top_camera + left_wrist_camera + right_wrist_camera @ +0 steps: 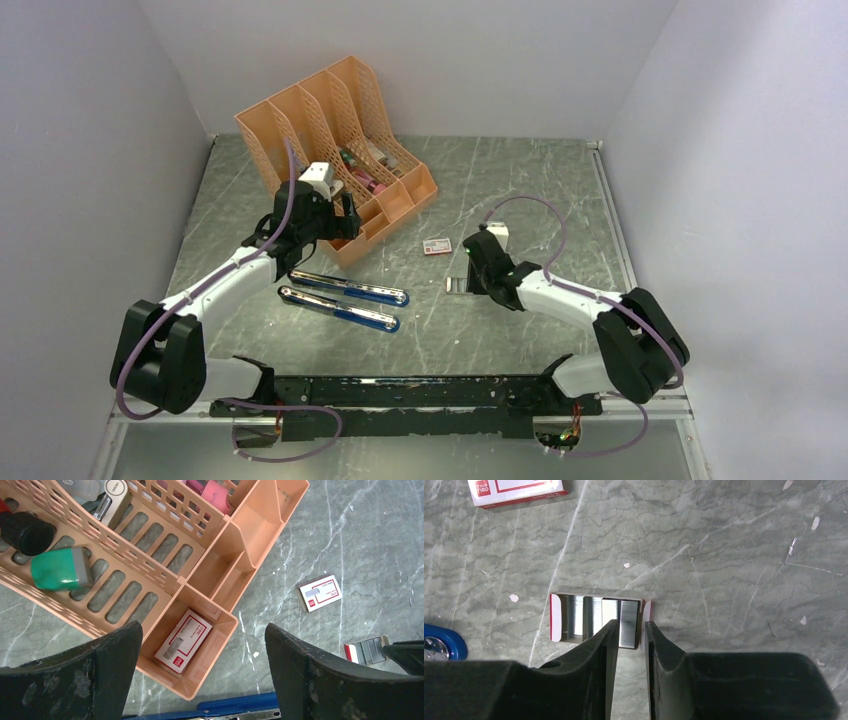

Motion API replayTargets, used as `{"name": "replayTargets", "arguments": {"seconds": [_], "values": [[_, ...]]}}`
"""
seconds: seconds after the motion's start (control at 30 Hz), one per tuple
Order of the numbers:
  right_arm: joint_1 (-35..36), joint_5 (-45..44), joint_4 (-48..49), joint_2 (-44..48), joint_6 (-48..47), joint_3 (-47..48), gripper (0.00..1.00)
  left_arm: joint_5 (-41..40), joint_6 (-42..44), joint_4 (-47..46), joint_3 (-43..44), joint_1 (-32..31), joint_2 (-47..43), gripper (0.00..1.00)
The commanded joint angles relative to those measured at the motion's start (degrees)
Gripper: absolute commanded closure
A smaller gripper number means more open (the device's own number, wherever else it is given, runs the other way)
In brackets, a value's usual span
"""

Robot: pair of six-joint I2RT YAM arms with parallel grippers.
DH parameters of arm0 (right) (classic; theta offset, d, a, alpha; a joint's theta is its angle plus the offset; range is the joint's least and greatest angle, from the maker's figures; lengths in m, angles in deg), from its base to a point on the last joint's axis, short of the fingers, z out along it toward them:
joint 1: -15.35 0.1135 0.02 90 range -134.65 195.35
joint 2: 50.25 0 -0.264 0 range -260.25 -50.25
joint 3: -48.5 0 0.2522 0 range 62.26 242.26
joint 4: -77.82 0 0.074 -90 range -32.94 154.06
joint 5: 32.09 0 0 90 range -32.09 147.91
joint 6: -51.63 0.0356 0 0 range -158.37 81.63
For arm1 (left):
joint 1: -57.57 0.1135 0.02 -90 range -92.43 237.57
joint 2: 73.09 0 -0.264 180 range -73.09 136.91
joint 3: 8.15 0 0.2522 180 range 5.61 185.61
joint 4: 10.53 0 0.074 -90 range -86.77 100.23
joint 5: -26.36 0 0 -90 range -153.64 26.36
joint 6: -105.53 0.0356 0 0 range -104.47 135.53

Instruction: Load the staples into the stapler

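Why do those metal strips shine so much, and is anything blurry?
Right wrist view: the staples catch the light, one strip glaring nearly white; the dark right fingers show little detail. Left wrist view: sharp on the orange organizer, the left fingers looming large. Top view: even, soft light, hardly any shadows.

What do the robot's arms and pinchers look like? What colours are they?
Both arms, the left arm and the right arm, have smooth white tubes joined by chunky black joints. A thin purple cable loops along each. The left gripper and right gripper have thick black fingers, scuffed and dusty grey.
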Motion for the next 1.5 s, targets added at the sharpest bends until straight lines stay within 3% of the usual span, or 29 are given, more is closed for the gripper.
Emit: {"name": "replayTargets", "arguments": {"seconds": [0.0,0.4,0.8,1.47], "values": [[-0.6,0.7,1.3,-0.6,-0.5,1.3,0.70,1.6,0.7,-2.4,-0.2,0.5,-0.1,0.04],[-0.8,1.5,1.7,0.3,-1.1,1.3,0.80,2.0,0.7,-2.6,-0.2,0.5,-0.1,0.04],[-0.8,3.4,4.6,3.5,-2.2,0.2,0.80,2.4,0.6,-2.7,-0.2,0.7,-0.3,0.05],[-0.8,0.6,-0.5,-2.8,-0.9,2.4,0.83,2.5,0.6,-2.8,-0.3,0.7,-0.3,0.06]]}}
